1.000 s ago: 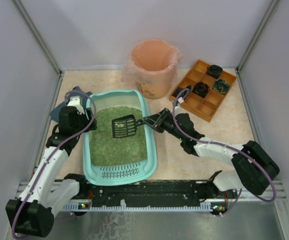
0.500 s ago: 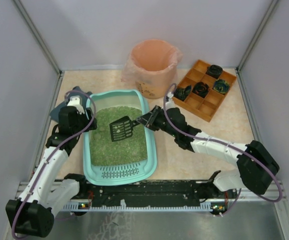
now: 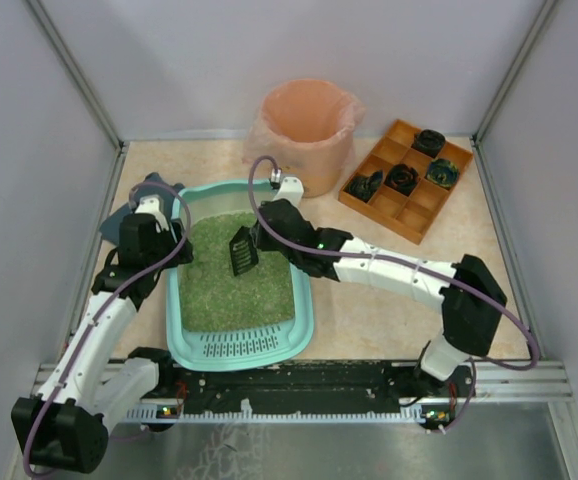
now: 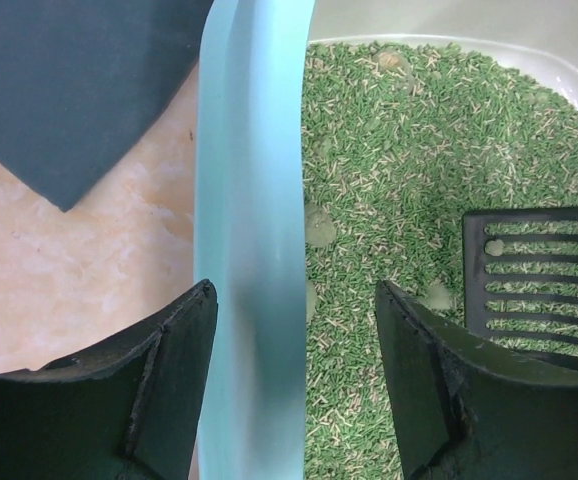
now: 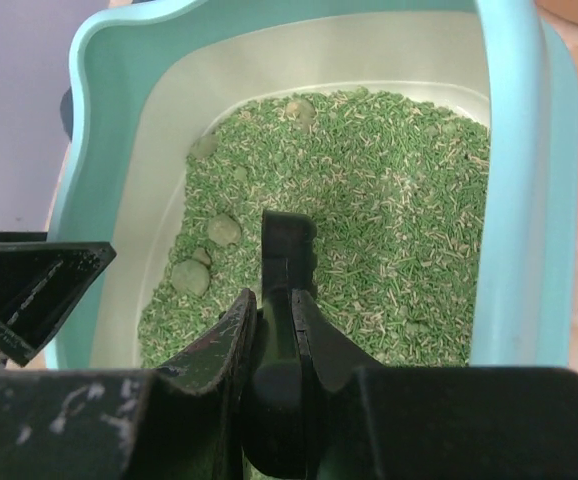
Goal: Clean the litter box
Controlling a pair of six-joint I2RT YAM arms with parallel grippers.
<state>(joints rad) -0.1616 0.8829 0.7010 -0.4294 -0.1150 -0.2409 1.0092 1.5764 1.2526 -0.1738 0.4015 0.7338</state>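
Nearest the arm bases: large rounded-rectangular teal plastic litter box (image 3: 234, 345) on the beige marbled worktop (image 3: 369, 320), left of centre. Perforated slotted ledge at the near end, green granular litter filling the rest. At its left rim: left gripper (image 4: 294, 295), jaws open and straddling that rim, with one finger outside and one over the litter. Just outside the rim there, flat on the worktop: dark grey sheet (image 4: 59, 90). Mid-box: black slotted plastic scoop (image 3: 241, 250), blade tilted steeply with its tip down at the litter — contact not clear. Handle pinched in the closed jaws of the right gripper (image 5: 274, 300), its arm lying across the box's right rim. A few round green clumps (image 5: 224, 230) on the litter surface, left of the blade. Past the far end of the box, just beside it: round bin with a peach plastic liner (image 3: 304, 150). Right of the bin: orange compartmented tray (image 3: 421, 210) — small dark objects in several cells.
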